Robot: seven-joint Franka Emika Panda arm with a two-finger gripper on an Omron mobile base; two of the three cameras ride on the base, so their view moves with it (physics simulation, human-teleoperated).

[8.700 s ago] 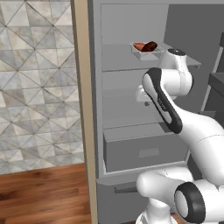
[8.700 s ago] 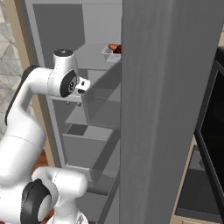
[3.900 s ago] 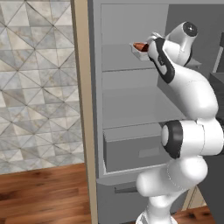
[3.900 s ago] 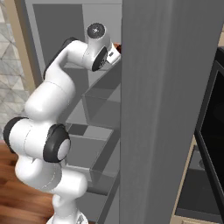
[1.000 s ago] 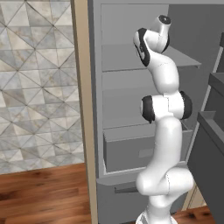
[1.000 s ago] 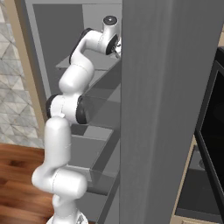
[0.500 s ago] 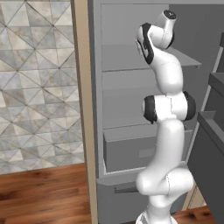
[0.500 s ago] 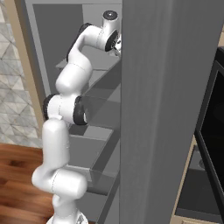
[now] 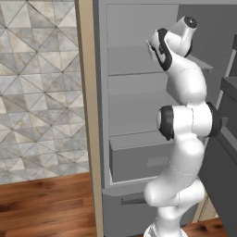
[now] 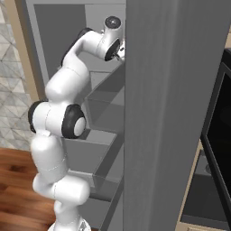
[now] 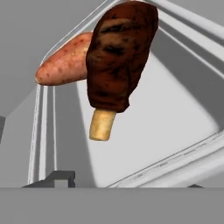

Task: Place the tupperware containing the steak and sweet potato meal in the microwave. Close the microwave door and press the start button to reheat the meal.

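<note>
From the left base view, the white arm (image 9: 185, 115) rises tall in front of an open grey fridge (image 9: 134, 92), its wrist bent in over the upper shelf (image 9: 134, 73); the hand itself is hidden behind the wrist there. From the right base view, the arm reaches up to the same shelf level and the hand (image 10: 121, 50) disappears behind the edge of the grey fridge door (image 10: 171, 113), so its jaws cannot be read from here. In the hand view, the tray (image 11: 175, 131) lies right under and ahead of the hand, very close, its rim running across the lower right. The steak (image 11: 118, 57) sits in it with a pale bone end pointing toward the camera, and the sweet potato (image 11: 65, 63) lies just behind it, touching, its long axis running crosswise. The fingertips are barely visible, so whether the hand has closed on the tray rim I cannot tell.
</note>
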